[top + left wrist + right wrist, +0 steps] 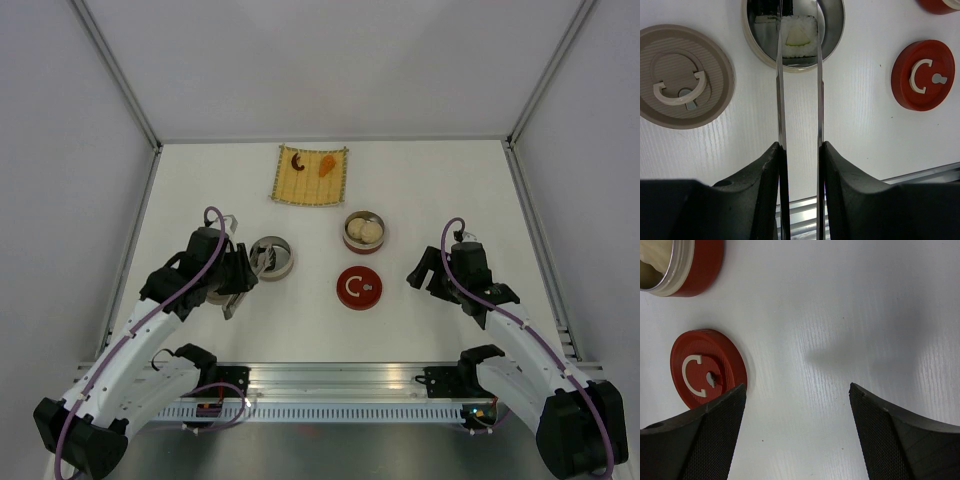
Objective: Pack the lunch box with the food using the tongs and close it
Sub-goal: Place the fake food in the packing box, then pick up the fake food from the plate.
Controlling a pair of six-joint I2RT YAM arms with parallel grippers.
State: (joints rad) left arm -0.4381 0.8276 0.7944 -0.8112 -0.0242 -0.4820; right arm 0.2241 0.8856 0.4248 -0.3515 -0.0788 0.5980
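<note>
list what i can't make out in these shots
Left wrist: grey tin cut off by the top edge, so its contents cannot be counted.
Top view: grey lid mostly hidden under the left arm.
Right wrist: red tin cut by the corner, contents unclear.
Top view: roll between the tongs too small to see.

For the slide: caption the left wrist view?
The tongs in the left gripper are open around a white roll in the open tin.

Red lid [707, 367] left of right fingers [700, 440], tabletop [840, 315] open ahead
</note>
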